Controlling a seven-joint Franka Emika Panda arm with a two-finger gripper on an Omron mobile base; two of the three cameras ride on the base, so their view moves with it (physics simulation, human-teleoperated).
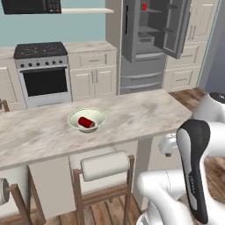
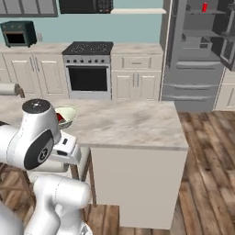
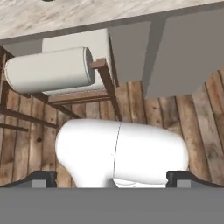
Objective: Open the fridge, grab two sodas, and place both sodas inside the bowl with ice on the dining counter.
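Remaining soda (image 1: 144, 6): you see a small plain red can, upright on an upper shelf inside the fridge (image 1: 140, 70), well apart from the robot.
Soda in the bowl (image 1: 86, 122): a second red can lies on its side in the bowl (image 1: 100, 115), so you can judge this half of the task as done.
Handling: you should expect a light, stiff can with a smooth and rather slippery wall (a thin can may dent if you squeeze too hard).
Where to hold: take it across the middle of the body, with the fingers on two opposite sides and the can kept upright.
Fridge: it is tall and grey, the upper door stands open, the drawers below are shut.
Bowl: wide, shallow and pale; it sits on the surface (image 1: 132, 114) of the dining counter, near its middle; the ice is too small for you to tell.
Gripper (image 3: 112, 177): the two dark tips stand wide apart at the bottom of the hand view, and nothing is between them; it points down at the wooden floor (image 3: 201, 127) and a cushioned stool (image 3: 50, 70) under the surface.
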